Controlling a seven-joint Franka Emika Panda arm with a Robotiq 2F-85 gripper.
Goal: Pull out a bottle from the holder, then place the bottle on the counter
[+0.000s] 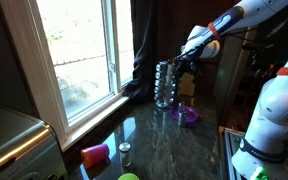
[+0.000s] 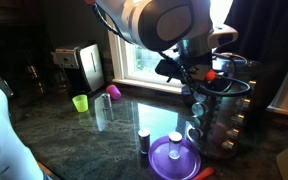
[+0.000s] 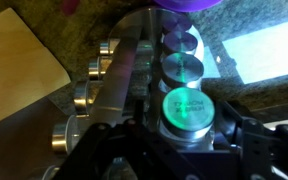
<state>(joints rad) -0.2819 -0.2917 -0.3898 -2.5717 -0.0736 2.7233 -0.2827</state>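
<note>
Wrist view alone shows jaws flanking a bottle (image 3: 187, 112); clenched or not, unclear.

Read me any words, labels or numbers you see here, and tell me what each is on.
Small glass jar with a silvery cap, nearest the wrist camera: printed lines on the cap, too blurred to read.
The next cap in the wrist view also bears printed lettering.

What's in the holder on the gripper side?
A column of silver-capped jars; the nearest cap sits between the jaws. Glass bodies are hidden behind the caps.
</note>
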